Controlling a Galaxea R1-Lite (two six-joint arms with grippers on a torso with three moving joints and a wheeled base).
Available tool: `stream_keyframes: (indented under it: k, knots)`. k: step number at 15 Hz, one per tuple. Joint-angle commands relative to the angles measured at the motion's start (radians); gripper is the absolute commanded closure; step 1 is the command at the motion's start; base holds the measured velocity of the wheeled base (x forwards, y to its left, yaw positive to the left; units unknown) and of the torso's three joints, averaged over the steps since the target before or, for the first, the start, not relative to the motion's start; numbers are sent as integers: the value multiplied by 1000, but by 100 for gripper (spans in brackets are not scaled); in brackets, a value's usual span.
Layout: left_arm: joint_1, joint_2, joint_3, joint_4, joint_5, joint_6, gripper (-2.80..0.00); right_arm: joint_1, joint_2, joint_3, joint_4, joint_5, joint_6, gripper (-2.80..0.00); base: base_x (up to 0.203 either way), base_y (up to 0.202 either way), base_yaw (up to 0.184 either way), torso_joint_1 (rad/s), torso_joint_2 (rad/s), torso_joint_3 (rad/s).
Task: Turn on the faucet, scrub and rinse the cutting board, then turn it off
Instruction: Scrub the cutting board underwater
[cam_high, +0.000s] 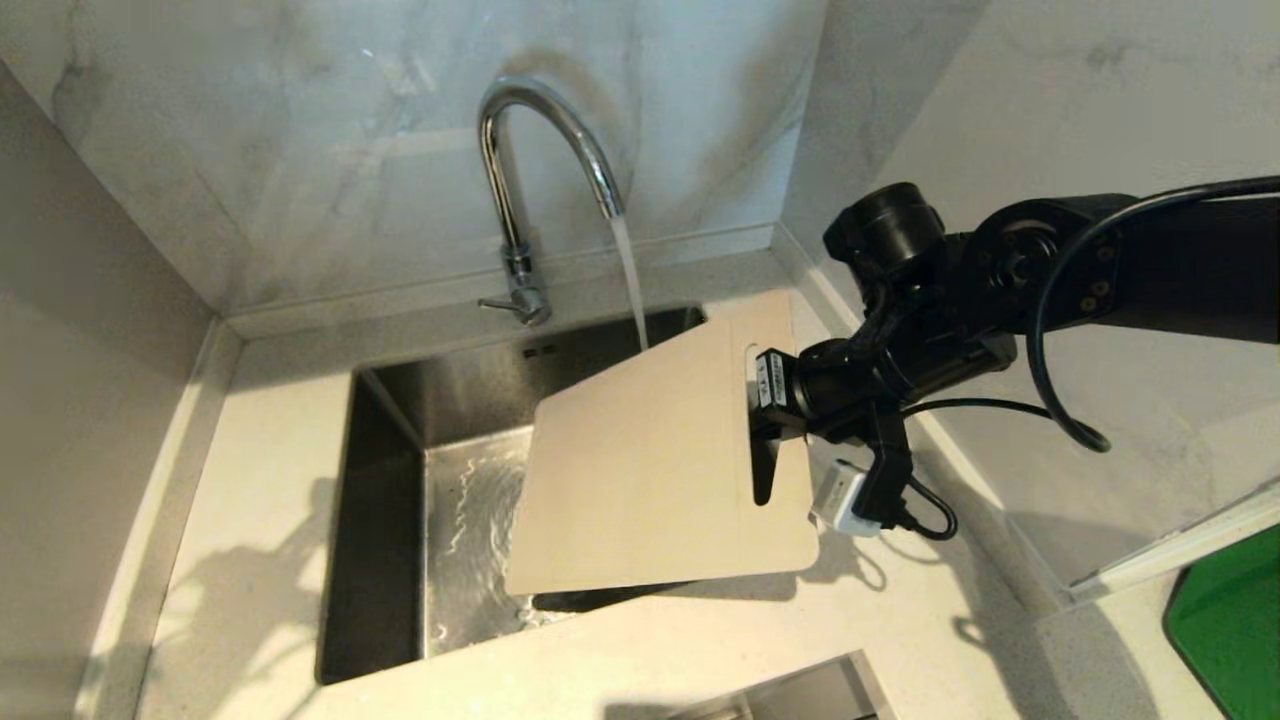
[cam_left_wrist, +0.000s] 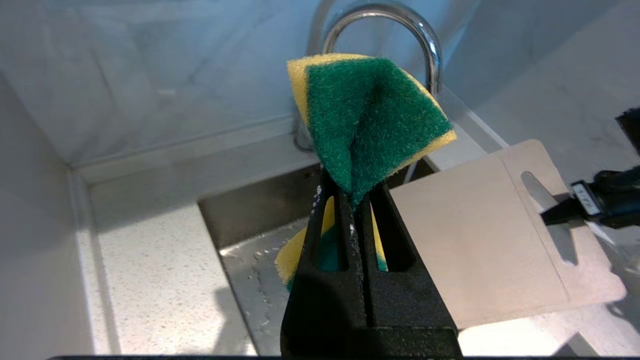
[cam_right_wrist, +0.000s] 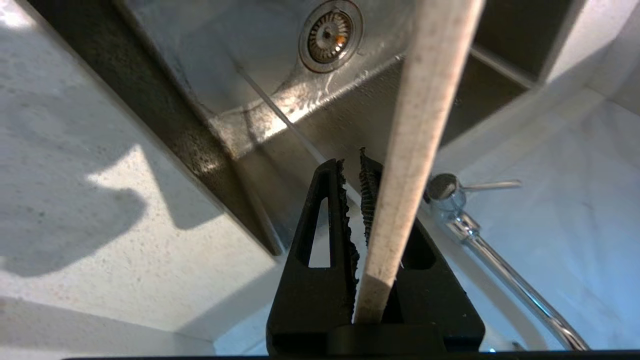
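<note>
The chrome faucet (cam_high: 520, 170) arches over the sink and a stream of water (cam_high: 628, 280) runs from its spout. It falls behind the far edge of the cream cutting board (cam_high: 650, 460), which is held tilted above the basin. My right gripper (cam_high: 765, 420) is shut on the board at its slot-handle end; the right wrist view shows the board's edge (cam_right_wrist: 415, 125) clamped in that gripper (cam_right_wrist: 352, 165). My left gripper (cam_left_wrist: 352, 192) is out of the head view and is shut on a folded green-and-yellow sponge (cam_left_wrist: 370, 120), in front of the sink and short of the board (cam_left_wrist: 475, 235).
The steel sink (cam_high: 390, 480) has water rippling on its floor and a drain (cam_right_wrist: 330, 35). The faucet's thin lever (cam_high: 495, 303) sticks out at its base. Marble walls close in behind and to the right. A green flat object (cam_high: 1230, 620) lies at the near right.
</note>
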Motion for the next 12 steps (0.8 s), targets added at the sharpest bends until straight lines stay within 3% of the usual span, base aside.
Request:
stream_keyframes:
  k: [1,9,12]
  knots:
    - [-35,37,-12,-9,-1,-1,0,-1,29,-12,11,2,-16,0,0,0,0,0,0,0]
    - [-89,124,-76,-28,-3,2,0,-2,161,-258,82,-17,-16,0,0,0,0,0,0,0]
    - [-119,152,-104,-35,-3,2,0,-8,185,-266,86,-23,-16,0,0,0,0,0,0,0]
